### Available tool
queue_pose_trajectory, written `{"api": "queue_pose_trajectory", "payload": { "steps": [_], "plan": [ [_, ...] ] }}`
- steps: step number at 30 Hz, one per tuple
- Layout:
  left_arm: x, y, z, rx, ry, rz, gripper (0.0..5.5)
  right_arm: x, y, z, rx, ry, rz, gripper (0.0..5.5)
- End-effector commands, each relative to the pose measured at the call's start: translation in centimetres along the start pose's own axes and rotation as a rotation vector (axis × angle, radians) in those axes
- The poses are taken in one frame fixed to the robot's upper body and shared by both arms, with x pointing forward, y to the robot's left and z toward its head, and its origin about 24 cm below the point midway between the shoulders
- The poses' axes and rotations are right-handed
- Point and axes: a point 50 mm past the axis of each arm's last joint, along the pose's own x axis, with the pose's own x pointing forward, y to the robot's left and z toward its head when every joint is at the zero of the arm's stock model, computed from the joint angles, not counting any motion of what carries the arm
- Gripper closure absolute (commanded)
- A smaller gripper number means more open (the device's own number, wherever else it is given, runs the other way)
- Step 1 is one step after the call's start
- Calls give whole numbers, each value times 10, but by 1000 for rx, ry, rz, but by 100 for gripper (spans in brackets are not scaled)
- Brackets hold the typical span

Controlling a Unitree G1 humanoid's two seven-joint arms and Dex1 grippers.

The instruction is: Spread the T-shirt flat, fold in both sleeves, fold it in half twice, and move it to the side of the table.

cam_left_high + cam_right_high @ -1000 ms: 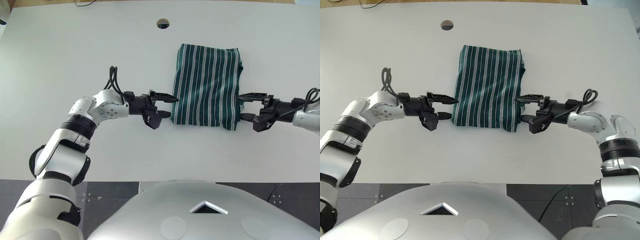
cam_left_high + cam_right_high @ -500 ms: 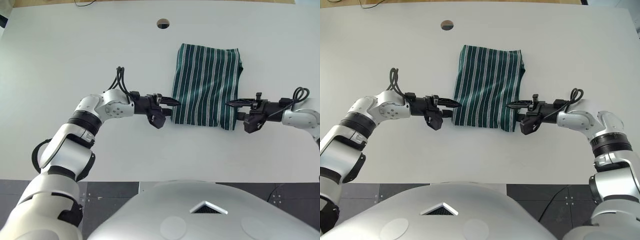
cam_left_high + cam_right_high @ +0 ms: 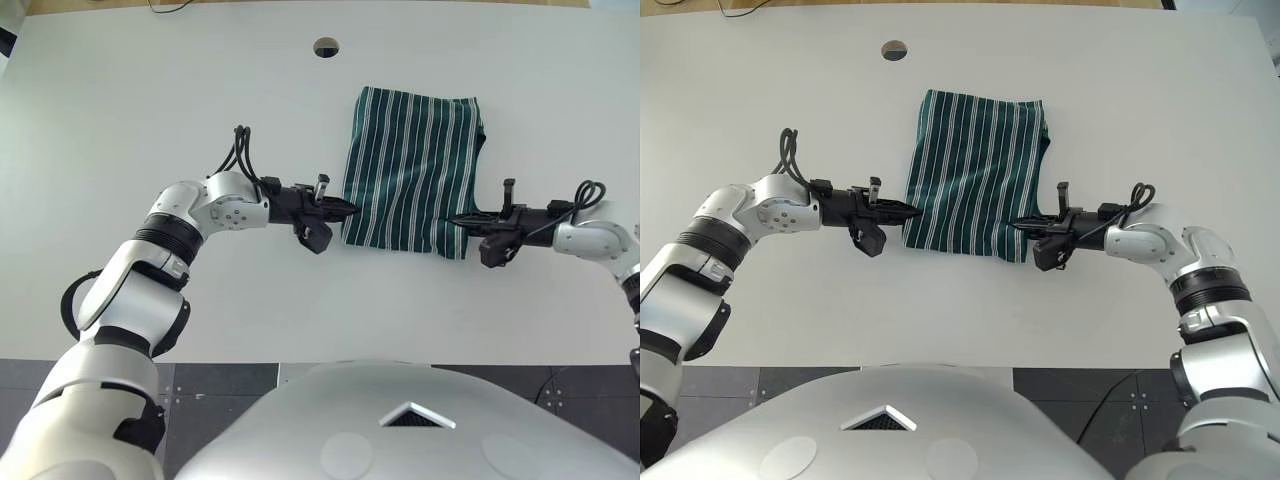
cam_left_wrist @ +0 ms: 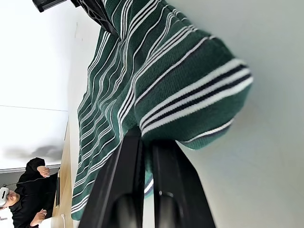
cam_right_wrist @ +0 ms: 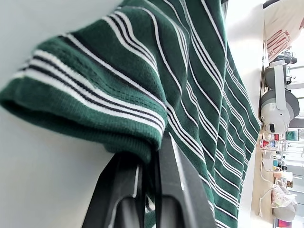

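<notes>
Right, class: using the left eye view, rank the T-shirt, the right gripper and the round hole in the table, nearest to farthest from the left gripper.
1. T-shirt: its near left corner sits in the left gripper.
2. right gripper: at the shirt's near right corner.
3. round hole: toward the far edge of the table.

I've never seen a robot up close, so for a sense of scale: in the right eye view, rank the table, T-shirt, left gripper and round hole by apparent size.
1. table
2. T-shirt
3. left gripper
4. round hole
No close calls.
</notes>
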Motion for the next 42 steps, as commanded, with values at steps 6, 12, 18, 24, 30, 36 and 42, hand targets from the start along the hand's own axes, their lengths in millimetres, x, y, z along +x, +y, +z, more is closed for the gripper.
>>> {"api": "queue_pose_trajectory", "payload": {
  "steps": [6, 12, 18, 24, 30, 36, 42],
  "plan": [
    [-3, -35, 17, -350, -41, -103, 538, -1, 14, 29, 379, -171, 79, 540],
    [-32, -17, 52, -725, -206, -234, 538, -23, -4, 48, 642, -290, 138, 540],
    [-60, -9, 72, -926, -279, -371, 538, -37, -7, 53, 736, -308, 173, 540],
    [-52, 3, 66, -975, -326, -237, 538, -38, -17, 54, 772, -343, 125, 540],
    [-49, 22, 36, -1042, -311, 35, 538, -30, -33, 41, 749, -314, -20, 540],
    [-61, 16, 2, -1138, -264, 149, 538, -15, -46, 31, 770, -299, -120, 540],
    [-65, 12, -18, -1177, -197, 195, 538, -3, -57, 16, 790, -244, -203, 540]
  ]
}}
